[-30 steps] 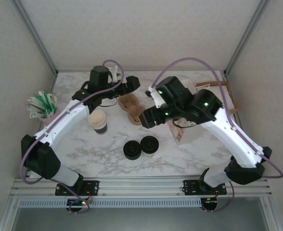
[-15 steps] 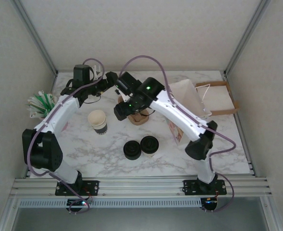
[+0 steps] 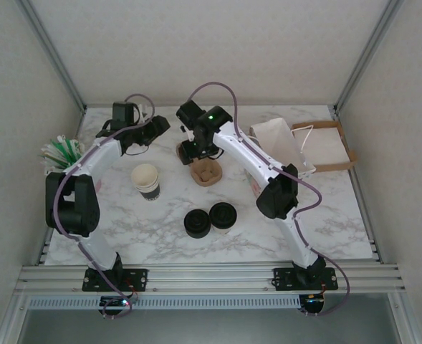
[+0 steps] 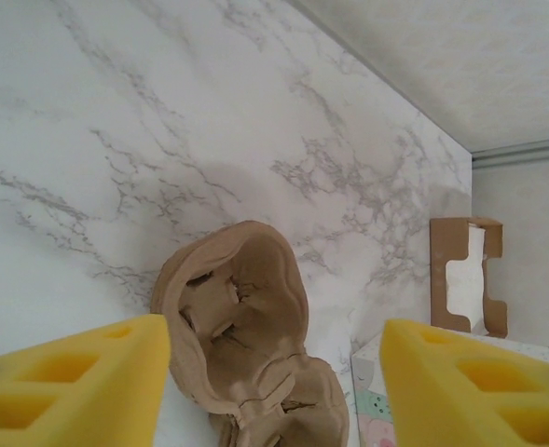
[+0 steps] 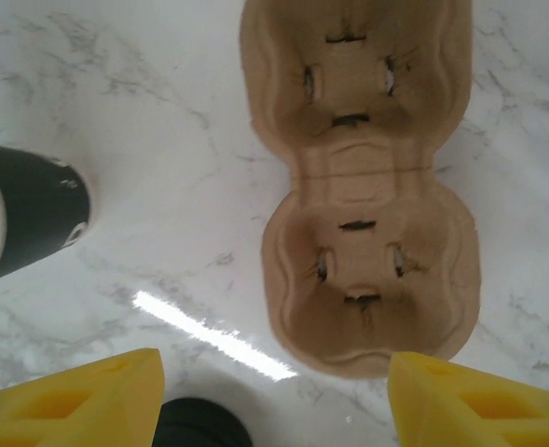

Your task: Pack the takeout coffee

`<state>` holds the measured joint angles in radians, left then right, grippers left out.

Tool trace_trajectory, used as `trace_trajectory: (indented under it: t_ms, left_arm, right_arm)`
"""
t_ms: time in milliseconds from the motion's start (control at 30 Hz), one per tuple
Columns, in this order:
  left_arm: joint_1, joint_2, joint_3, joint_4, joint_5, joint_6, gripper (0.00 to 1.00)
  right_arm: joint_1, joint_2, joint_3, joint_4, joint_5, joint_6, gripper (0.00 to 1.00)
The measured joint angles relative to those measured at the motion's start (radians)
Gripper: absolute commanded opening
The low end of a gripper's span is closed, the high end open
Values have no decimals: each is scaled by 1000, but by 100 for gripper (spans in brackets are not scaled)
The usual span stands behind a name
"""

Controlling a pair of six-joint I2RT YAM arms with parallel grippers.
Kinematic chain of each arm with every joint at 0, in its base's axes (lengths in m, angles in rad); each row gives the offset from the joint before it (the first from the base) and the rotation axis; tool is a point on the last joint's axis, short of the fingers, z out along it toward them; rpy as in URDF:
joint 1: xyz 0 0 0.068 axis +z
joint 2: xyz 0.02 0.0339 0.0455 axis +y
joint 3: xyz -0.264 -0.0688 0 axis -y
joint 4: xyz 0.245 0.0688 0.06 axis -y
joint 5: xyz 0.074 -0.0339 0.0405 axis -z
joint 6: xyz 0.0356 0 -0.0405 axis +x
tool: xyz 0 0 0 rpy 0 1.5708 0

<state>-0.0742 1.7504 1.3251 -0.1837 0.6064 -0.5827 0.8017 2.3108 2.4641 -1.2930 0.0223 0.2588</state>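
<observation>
Lidded takeout coffee (image 3: 223, 216) looks black from above; left end effector (image 4: 274, 372) and right end effector (image 5: 274, 396) released

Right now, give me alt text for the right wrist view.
An empty two-cup pulp carrier lies flat on the marble table, with the right claw open just short of it. A dark-walled cup shows at the left edge.

Both arms extend to the area around the cup carrier. The left arm (image 3: 99, 154) folds along the left edge, and the left gripper (image 4: 274, 326) has its jaws parted. The right arm (image 3: 257, 161) crosses from the right. The right gripper (image 5: 276, 358) points down with its jaws apart.
</observation>
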Motion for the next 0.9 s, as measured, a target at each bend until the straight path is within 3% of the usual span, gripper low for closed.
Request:
trace_trajectory:
  t_ms: [433,900]
  left_arm:
    - [7,3,-86,8,0,11,51]
    - [7,-26,-142,27,0,12,52]
  right_arm:
    - [-31,165,92,15,8,-51,50]
    - [-48,235,100,47,11,-92,49]
